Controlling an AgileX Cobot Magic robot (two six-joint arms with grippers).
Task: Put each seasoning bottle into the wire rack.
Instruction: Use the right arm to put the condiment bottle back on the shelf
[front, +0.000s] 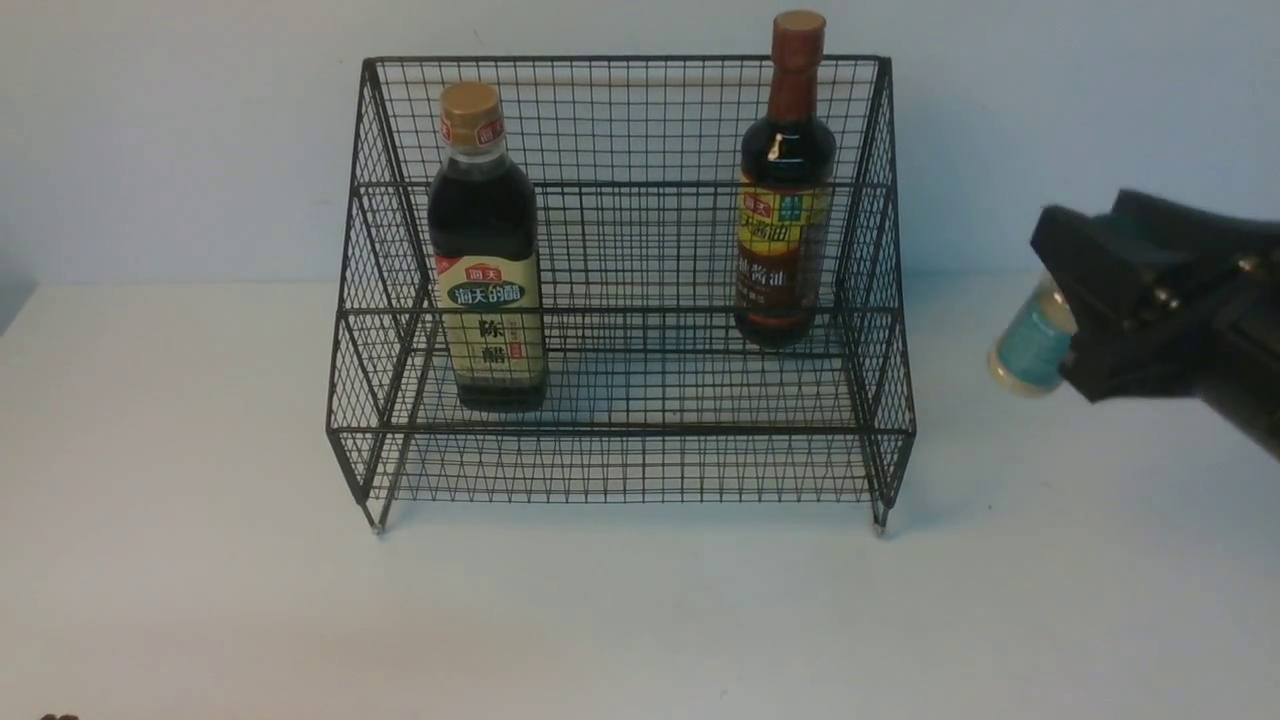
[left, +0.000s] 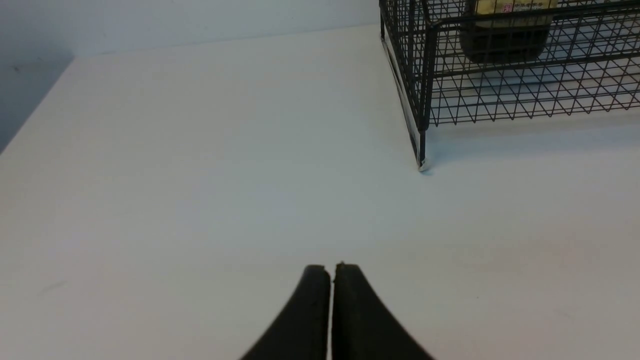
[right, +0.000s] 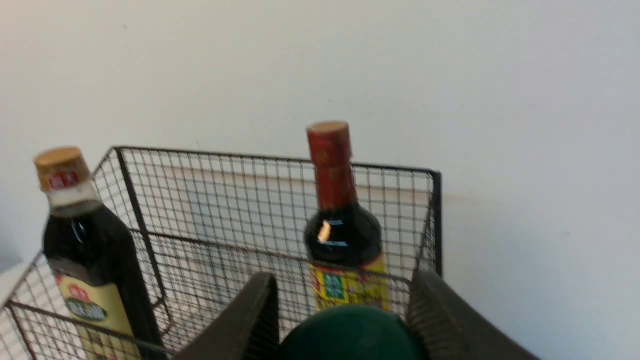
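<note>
My left gripper (left: 332, 270) is closed tight with nothing in it. It hangs over the white table (front: 200, 560), in front of the left corner of the black wire rack (front: 620, 470).

In the rack, on the left side of the low shelf, stands my vinegar bottle (front: 487, 250). It has a gold cap, and its beige label says 海天 and 陈醋. On the right side, on the high shelf, stands the brown-necked bottle (front: 787, 180). Its yellow label has writing too blurry to read.

Off to the right of the rack, my right gripper (right: 345, 320) squeezes the little green-capped shaker (front: 1032, 345). It is up off the table, and its blue label is too blurry to read.
</note>
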